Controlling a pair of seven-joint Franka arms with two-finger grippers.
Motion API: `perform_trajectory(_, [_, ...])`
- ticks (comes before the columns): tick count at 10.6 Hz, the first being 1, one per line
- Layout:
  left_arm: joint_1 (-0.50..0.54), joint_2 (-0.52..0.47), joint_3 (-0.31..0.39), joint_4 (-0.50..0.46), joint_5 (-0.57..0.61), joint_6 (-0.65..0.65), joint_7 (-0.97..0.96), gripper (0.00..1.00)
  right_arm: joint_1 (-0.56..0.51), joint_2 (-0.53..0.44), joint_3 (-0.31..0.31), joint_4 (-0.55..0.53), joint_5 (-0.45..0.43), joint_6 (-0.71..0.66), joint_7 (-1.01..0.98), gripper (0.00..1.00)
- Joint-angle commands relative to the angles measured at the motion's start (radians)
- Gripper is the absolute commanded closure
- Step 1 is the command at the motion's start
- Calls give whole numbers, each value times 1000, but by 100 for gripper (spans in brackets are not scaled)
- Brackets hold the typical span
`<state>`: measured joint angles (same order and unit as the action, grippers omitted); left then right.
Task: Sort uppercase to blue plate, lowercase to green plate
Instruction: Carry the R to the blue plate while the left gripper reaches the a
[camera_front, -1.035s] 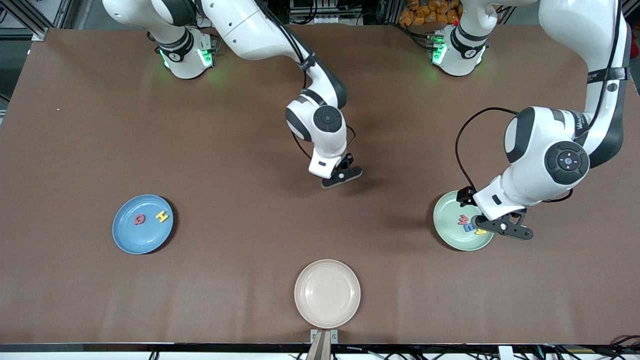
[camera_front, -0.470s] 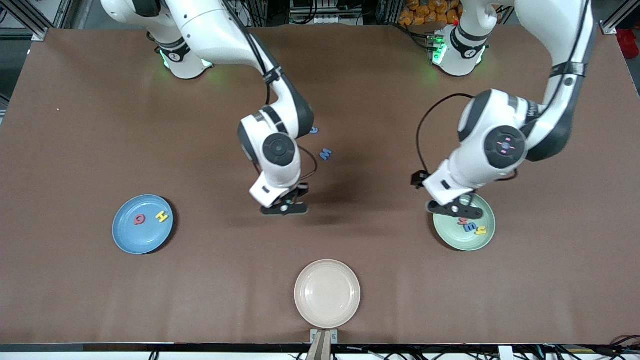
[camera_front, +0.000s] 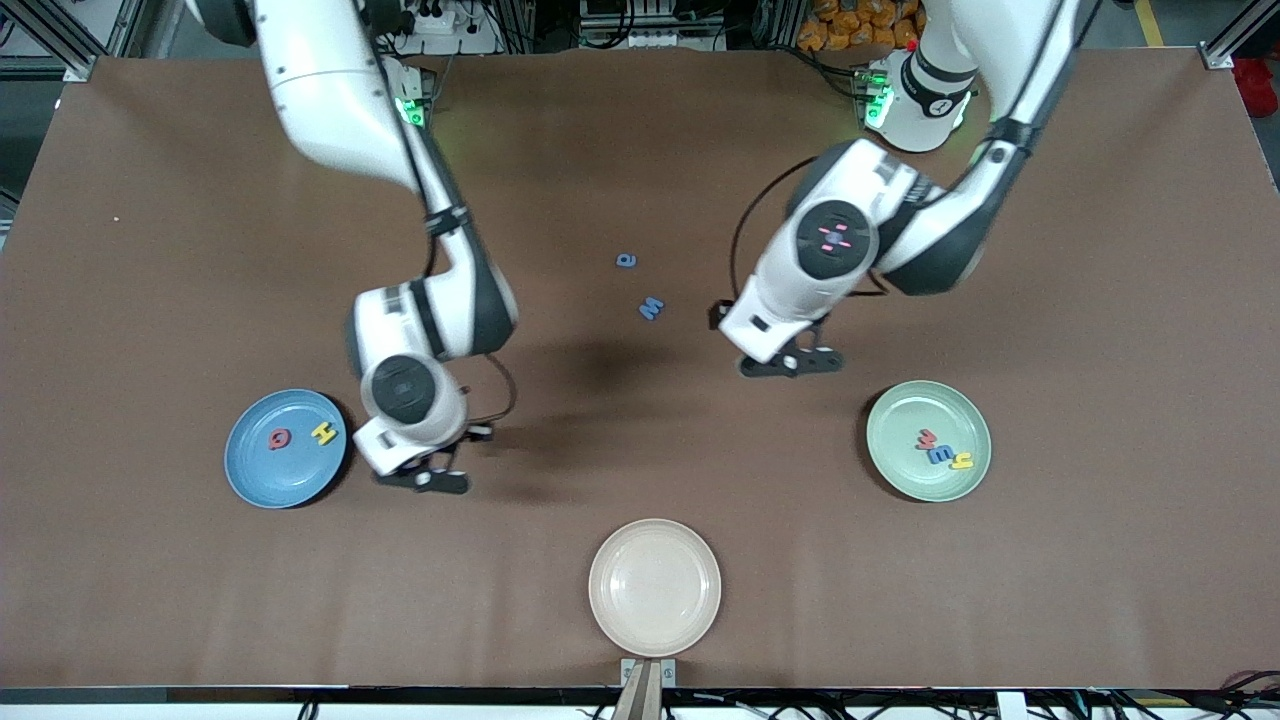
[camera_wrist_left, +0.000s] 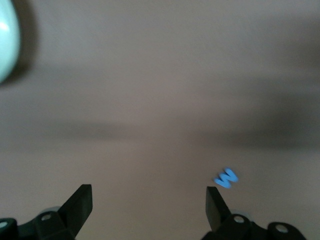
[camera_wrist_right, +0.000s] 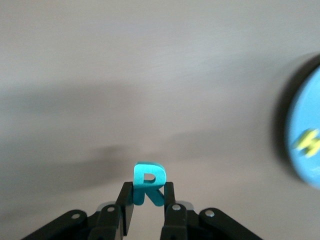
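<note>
My right gripper (camera_front: 425, 479) is shut on the teal R (camera_wrist_right: 149, 182) and hangs over bare table just beside the blue plate (camera_front: 262, 478). That plate holds the red Q (camera_front: 279, 438) and yellow H (camera_front: 323, 432). My left gripper (camera_front: 790, 367) is open with nothing between its fingers, over the table between the blue M (camera_front: 651, 308) and the green plate (camera_front: 905, 410). The M (camera_wrist_left: 226, 177) shows just past one fingertip (camera_wrist_left: 216, 200). The blue a (camera_front: 626, 260) lies a little farther from the front camera than the M. The green plate holds the red z (camera_front: 927, 437), blue m (camera_front: 940, 455) and yellow h (camera_front: 962, 461).
A cream plate (camera_front: 620, 620) with nothing in it sits near the table's front edge, midway between the two arms' ends. Brown table stretches between the three plates.
My right arm has carried the R from the table's middle over to beside the blue plate. My left arm has left the green plate and come toward the M, still open.
</note>
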<state>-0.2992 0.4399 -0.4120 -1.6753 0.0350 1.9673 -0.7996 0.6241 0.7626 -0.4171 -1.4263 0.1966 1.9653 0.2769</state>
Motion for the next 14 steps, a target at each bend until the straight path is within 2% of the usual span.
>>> perform_trajectory(1, [-116,64,4,5,-6,66,-270,0,-166,-9,17,-5,63,-51,-317,100])
perform_trajectory(3, [-187,137,5,46,-4,108,-462,0,-268,-8,17,-5,70,-63,-531,100])
perform_trajectory(4, [-219,169,5,58,-3,116,-543,0,-292,-6,17,-5,70,-63,-577,100])
perform_trajectory(5, [-254,186,5,62,-7,163,-635,0,-311,-5,17,-5,69,-62,-599,78])
perform_trajectory(6, [-271,189,5,46,-9,224,-750,0,-320,-2,17,-5,69,-57,-622,25])
perform_trajectory(7, [-274,201,4,33,-12,264,-862,0,-329,3,15,-3,69,-54,-633,0])
perform_trajectory(9, [-316,217,8,22,-10,304,-1059,0,-331,6,17,-3,67,-54,-637,0])
perform_trajectory(10, [-305,218,12,-1,-3,349,-1173,0,-325,7,17,-3,66,-54,-636,0])
perform_trajectory(14, [-314,182,16,-150,44,439,-1332,0,-319,15,26,-5,67,-52,-636,0])
